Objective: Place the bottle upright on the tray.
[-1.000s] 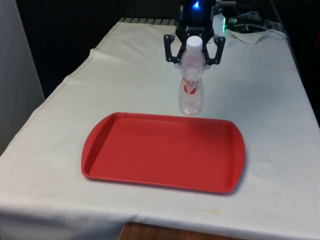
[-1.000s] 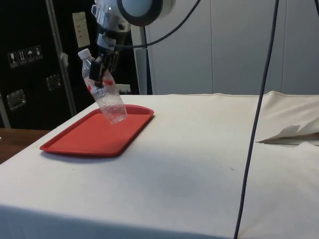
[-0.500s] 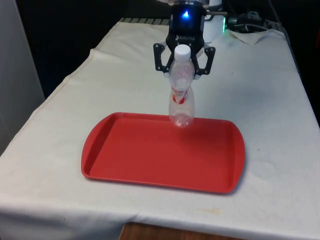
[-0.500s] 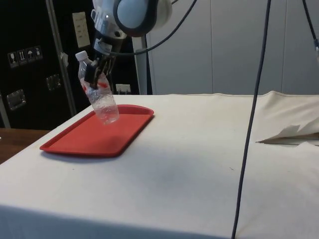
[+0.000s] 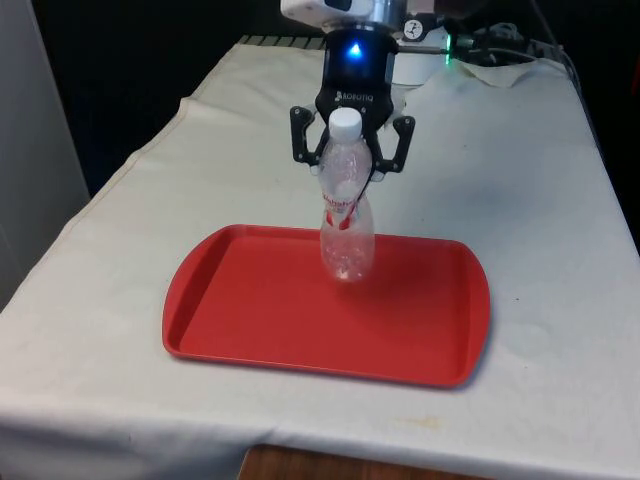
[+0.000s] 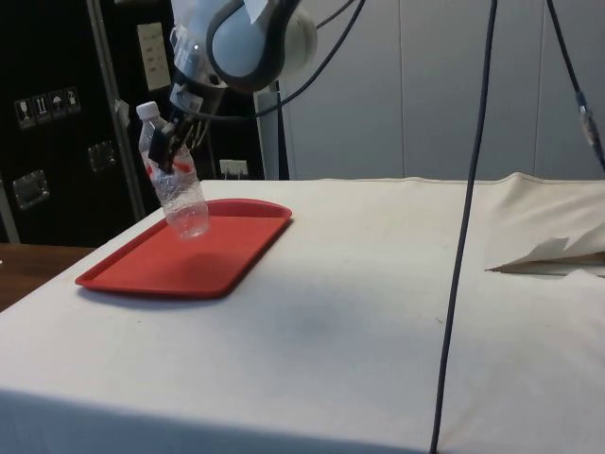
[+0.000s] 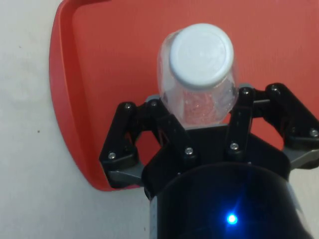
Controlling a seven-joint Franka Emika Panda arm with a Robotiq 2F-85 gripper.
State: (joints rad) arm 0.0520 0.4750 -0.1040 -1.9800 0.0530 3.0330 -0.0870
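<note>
In the front view, one clear plastic bottle (image 5: pixel 346 215) with a white screw cap and a red label band around its waist hangs over the far half of one red rectangular plastic tray (image 5: pixel 250 320) with rounded corners and a raised rim. The bottle is close to upright, cap uppermost. The black two-finger gripper (image 5: pixel 347 165) is clamped on its upper body just below the cap. The tray lies on the white tablecloth (image 5: pixel 150 200). I cannot tell from here whether the bottle's base touches the tray floor.

In the side view, the same bottle (image 6: pixel 173 180) leans, its cap tipped away from the robot and its base nearer the tray's far rim. The base sits clear above the tray (image 6: pixel 180 265), not touching it. The gripper (image 6: pixel 168 147) grips the bottle near the red label.

In the wrist view, the white cap (image 7: pixel 201 55) faces the camera, with the clear shoulder and a trace of red label beneath it. The fingers (image 7: pixel 162 124) press the bottle from both sides, and the red tray (image 7: pixel 99 59) lies below.
</note>
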